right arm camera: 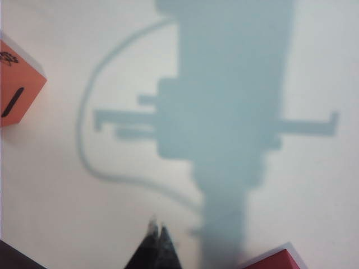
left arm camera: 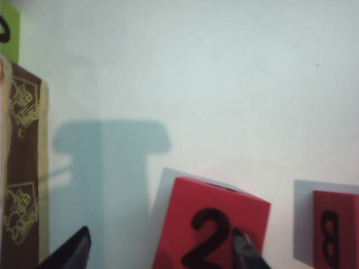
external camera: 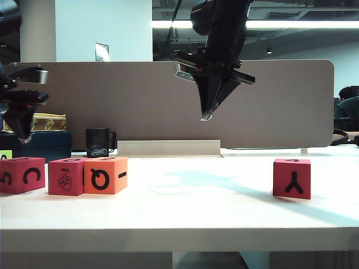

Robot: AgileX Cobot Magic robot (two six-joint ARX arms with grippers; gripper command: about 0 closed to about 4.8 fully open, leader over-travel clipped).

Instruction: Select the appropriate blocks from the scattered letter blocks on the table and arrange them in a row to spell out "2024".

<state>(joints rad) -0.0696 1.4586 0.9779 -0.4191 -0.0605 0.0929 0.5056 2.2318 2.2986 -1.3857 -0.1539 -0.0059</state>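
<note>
Item: pink-red blocks (external camera: pixel 22 175) and an orange one (external camera: pixel 105 175), black-lettered, sitting on the white table (external camera: pixel 185 216). I'm holding my left gripper (left arm camera: pixel 162 252) wide over the "2" block (left arm camera: pixel 210 227); right gripper (external camera: pixel 206 116) pinched shut, empty, hanging mid-table.

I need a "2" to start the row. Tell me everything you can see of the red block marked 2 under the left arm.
The red block marked 2 looks like matte foam, its black "2" on the upward face. It sits flat on the white table, turned slightly, touching nothing. The left gripper hovers above it, open, one of its fingers overlapping the digit's edge in the left wrist view.
</note>
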